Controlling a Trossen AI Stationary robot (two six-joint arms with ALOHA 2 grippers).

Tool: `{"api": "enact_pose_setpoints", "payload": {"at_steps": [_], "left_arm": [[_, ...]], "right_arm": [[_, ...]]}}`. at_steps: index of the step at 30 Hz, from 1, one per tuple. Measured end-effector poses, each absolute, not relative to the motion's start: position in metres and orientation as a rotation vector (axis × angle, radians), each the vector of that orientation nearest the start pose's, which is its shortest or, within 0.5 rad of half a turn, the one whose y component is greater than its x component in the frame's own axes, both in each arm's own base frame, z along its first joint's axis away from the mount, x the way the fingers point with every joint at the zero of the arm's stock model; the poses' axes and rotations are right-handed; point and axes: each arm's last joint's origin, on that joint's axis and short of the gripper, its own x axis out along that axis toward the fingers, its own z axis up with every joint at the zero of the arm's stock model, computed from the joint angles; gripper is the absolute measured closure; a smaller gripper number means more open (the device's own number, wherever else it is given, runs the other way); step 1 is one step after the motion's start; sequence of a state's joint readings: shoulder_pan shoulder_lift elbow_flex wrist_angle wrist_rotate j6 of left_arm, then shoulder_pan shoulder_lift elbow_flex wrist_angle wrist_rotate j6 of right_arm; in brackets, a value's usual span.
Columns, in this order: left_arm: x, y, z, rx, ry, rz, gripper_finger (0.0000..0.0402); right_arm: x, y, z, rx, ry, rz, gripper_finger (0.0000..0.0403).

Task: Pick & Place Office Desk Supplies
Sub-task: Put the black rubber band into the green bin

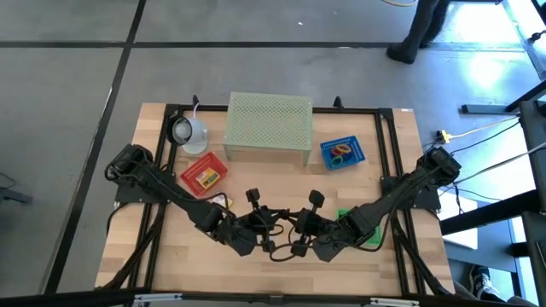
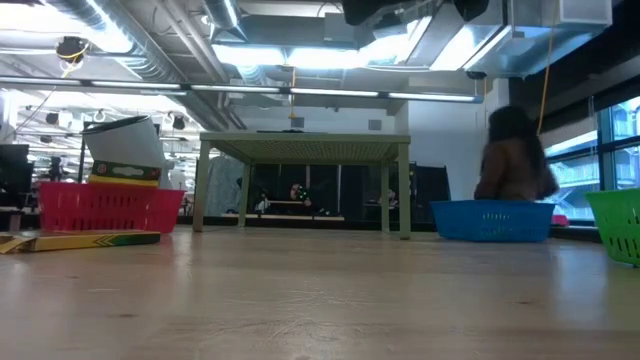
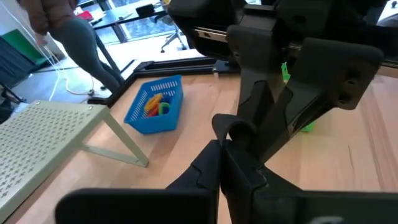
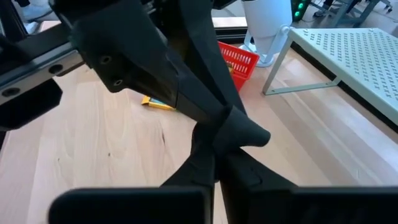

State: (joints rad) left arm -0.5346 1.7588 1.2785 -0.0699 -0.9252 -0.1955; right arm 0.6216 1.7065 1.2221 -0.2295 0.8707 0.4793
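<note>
Judging nothing yet picked, we saw both arms folded low mid-desk, left claw (image 1: 256, 232) and right claw (image 1: 307, 239) both shut, loops (image 1: 340, 154) in the blue bin (image 1: 343, 152), so next either arm must unfold.

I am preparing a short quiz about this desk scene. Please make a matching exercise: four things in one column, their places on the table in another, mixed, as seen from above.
1. red basket
2. blue basket
3. green basket
4. white lamp

a. right of the pale green stand
b. under the right arm
c. far left corner
d. front-left of the stand

Pairs: 1-d, 2-a, 3-b, 4-c
</note>
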Motion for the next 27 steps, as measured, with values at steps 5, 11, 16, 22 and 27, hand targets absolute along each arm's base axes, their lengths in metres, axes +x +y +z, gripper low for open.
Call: {"api": "enact_pose_setpoints", "payload": {"at_steps": [5,11,16,22,27], "left_arm": [[0.345,-0.177,0.258,0.177,0.373,0.413,0.0374],[0.345,-0.178,0.258,0.17,0.385,0.377,0.0332],[0.345,-0.18,0.257,0.163,0.391,0.346,0.0298],[0.345,-0.181,0.257,0.157,0.398,0.324,0.0276],[0.343,-0.183,0.256,0.157,0.409,0.296,0.0274]], "right_arm": [[0.31,0.195,0.247,-0.026,0.455,-0.354,0.0396],[0.308,0.193,0.245,-0.051,0.482,-0.356,0.0396],[0.305,0.19,0.241,-0.077,0.522,-0.383,0.0396],[0.294,0.184,0.23,-0.08,0.661,-0.404,0.0397],[0.274,0.175,0.228,0.038,0.893,-0.389,0.0397]]}}
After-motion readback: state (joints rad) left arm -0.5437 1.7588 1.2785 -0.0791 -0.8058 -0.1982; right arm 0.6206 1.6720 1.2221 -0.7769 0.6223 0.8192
